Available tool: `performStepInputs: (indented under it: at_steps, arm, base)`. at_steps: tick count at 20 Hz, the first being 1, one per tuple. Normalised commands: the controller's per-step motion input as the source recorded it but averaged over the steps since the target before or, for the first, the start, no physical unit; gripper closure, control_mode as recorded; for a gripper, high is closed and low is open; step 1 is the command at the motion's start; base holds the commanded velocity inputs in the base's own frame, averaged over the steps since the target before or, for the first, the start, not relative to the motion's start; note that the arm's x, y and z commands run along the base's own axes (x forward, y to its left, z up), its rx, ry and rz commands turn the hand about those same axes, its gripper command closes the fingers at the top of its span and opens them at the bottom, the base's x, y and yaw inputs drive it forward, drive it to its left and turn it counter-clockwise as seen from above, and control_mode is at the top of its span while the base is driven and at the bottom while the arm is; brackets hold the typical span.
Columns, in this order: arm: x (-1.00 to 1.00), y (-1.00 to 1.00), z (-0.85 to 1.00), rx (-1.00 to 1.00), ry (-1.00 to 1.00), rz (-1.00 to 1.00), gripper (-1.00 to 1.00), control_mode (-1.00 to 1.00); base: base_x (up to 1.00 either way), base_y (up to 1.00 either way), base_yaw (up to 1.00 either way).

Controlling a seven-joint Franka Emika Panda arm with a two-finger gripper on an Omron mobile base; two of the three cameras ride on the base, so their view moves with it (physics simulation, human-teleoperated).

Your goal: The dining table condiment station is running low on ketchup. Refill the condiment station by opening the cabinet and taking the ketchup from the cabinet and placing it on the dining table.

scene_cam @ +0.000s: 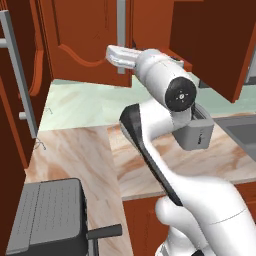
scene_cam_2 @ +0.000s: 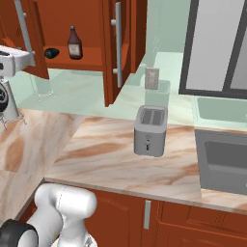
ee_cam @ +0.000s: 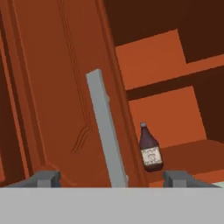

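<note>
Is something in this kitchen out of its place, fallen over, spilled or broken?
Nothing stands out. The ketchup stands upright on the shelf of the open cabinet, beside a small dark object. The toaster stands square on the counter, with no spill around it. The gripper is open, holding nothing.

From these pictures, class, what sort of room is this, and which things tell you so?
Most likely a home kitchen: a grey two-slot toaster stands on a beige marble counter beside a grey sink, and a reddish-brown wooden wall cabinet holds a small dark bottle.

Glossy white arm (scene_cam: 200,200); dark joint caps; black elbow band
</note>
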Motion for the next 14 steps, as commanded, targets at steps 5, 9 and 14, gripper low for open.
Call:
performStepInputs:
  at_steps: [5,9,14]
  arm:
    - [0.0,-1.0,-0.06,0.47,0.0,0.13,-1.0,-1.0]
    - [0.17,-0.72,-0.01,0.41,0.0,0.07,-1.0,-1.0]
    - [0.52,-0.35,0.01,0.34,0.07,0.01,-1.0,-1.0]
  base:
    - [0.0,0.0,0.0]
    - [0.0,0.0,0.0]
    - [0.0,0.0,0.0]
